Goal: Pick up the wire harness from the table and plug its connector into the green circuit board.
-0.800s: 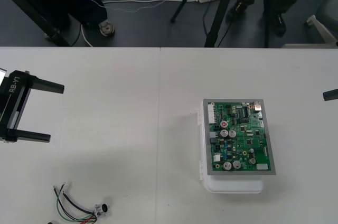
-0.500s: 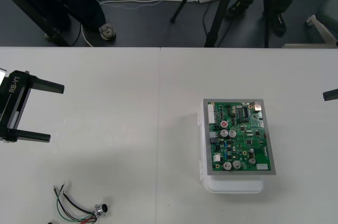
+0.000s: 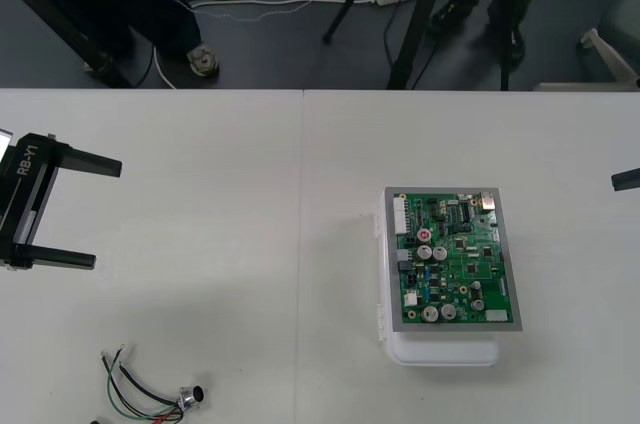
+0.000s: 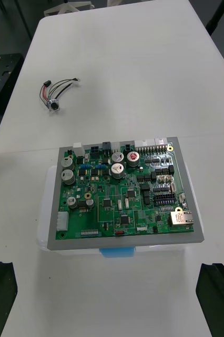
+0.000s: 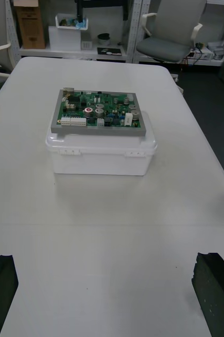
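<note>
- In the front view we see a plain, pale, matte table with a thin seam down its middle. The left gripper is at the table's left edge. Its two straight black fingers stand far apart, and nothing is between them.
- The wire harness lies flat near the table's near left corner, well apart from the left gripper. It has thin curling wires in red, black and green, and a round shiny metal socket. A dark spot at the picture's lower edge may be the plug, but we cannot tell.
- The green circuit board is rectangular with a grey frame and sits on a white base on the table's right half. A black fingertip of the right arm comes in at the right edge.
- In the right wrist view the right gripper has its jaws wide apart and holds nothing. The board lies just beyond it. Here we can see round silver capacitors on the board and a blue tab on the base. The harness lies on the table far past the board.
- In the left wrist view the base shows its side wall. It is a smooth white plastic box with rounded corners and two small hinges, and the board lies flat on top.
</note>
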